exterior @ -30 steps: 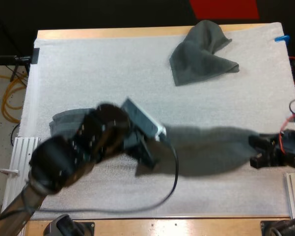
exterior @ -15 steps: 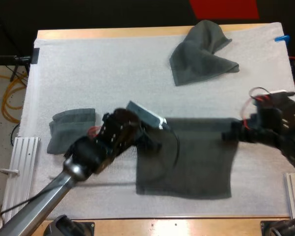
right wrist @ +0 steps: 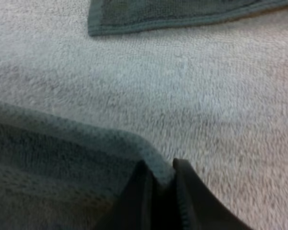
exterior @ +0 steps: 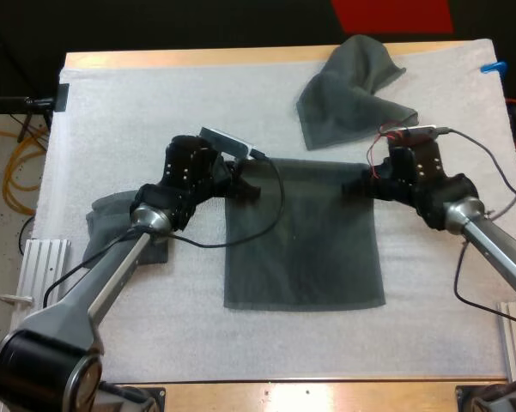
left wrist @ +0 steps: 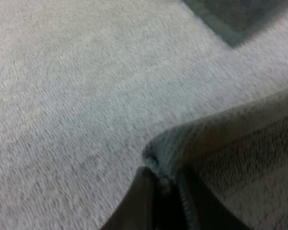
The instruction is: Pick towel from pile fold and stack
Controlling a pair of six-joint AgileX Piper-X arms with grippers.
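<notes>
High view: flat towel (exterior: 305, 249) is held spread with its far edge raised above the white mat (exterior: 137, 112) mid-table, roughly rectangular. Left gripper (exterior: 243, 187) is at its far-left corner and right gripper (exterior: 358, 184) at its far-right corner, with the towel's far edge running between them. The rest of the cloth slopes down toward the arms.

Left wrist view: left gripper (left wrist: 165, 179) is clamped on the towel corner, with cloth pressed between both fingers (left wrist: 141, 201) and humped up at the pinch.

Right wrist view: same on the other side. Right gripper (right wrist: 158, 170) is closed on its corner, with the hem wedged between the fingers (right wrist: 134, 191).

Crumpled towel (exterior: 348, 90) sits at the far side of the mat, just beyond the flat towel's far edge and apart from it; its hem (right wrist: 182, 14) shows past the right gripper. Folded towel (exterior: 103, 215) is at the mat's left side, partly under the left arm. Wooden table (exterior: 197, 58) edge shows beyond the mat.
</notes>
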